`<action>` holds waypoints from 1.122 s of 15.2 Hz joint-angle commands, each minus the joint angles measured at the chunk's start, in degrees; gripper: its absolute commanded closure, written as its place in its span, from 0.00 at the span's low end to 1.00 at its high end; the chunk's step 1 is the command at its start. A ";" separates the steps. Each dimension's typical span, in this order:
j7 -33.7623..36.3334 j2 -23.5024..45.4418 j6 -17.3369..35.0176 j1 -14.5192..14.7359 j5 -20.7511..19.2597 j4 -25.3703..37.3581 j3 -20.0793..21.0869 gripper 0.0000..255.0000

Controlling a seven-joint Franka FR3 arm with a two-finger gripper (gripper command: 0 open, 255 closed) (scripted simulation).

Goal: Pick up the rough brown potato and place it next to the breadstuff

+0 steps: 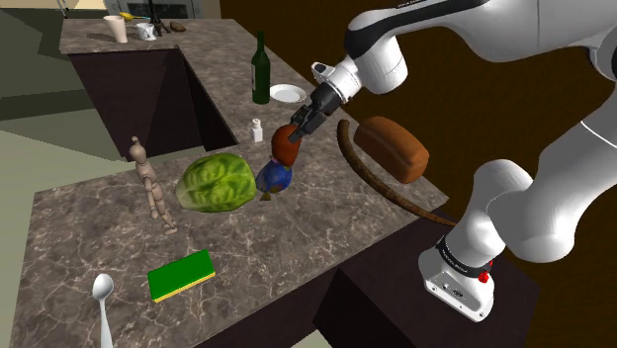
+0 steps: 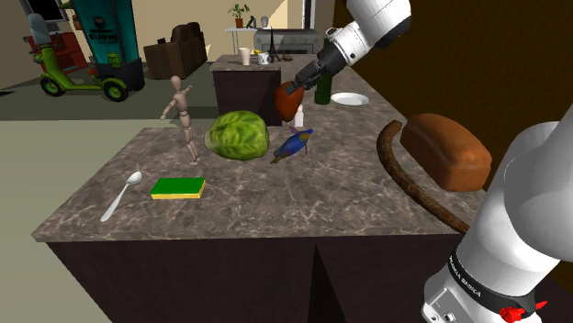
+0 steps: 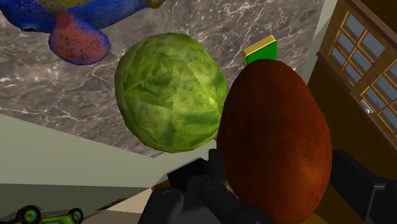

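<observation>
Small white lettering [image 2: 466, 272] runs round the dark band on the arm's lowest link, too fine to read with any certainty. A teal cabinet [image 2: 99, 41] far behind the cabbage [image 1: 215, 183] carries a pale panel whose marks cannot be made out.

The gripper [image 1: 299, 127] pinches the reddish-brown potato [image 1: 287, 146] between its two black fingers [image 3: 181, 202]. It holds the potato in the air over the marbled counter [image 1: 89, 237], to the shoulder view's right of the cabbage and above a blue fish figure [image 1: 275, 179]. In the wrist view the potato hides the fingertips and most of the green sponge [image 3: 261, 49], and the fish is cut off by the frame.

The brown loaf [image 1: 393, 148] lies well to the cabbage's right in the shoulder view, near the counter's edge. A long dark-brown curved strip [image 1: 368, 176] lies between loaf and cabbage; what it is cannot be told, and one end passes behind the arm.

A wooden mannequin [image 1: 148, 183] stands just left of the cabbage. A white spoon [image 1: 102, 297] lies nearer the camera than the cabbage, its handle cut by the bottom edge. Beyond the cabbage stand a small white shaker [image 1: 256, 130], a green bottle [image 1: 261, 71] and a white plate [image 1: 288, 94]
</observation>
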 commanded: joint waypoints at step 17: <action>-13.58 17.57 -30.25 -14.41 -3.89 19.99 -17.32 1.00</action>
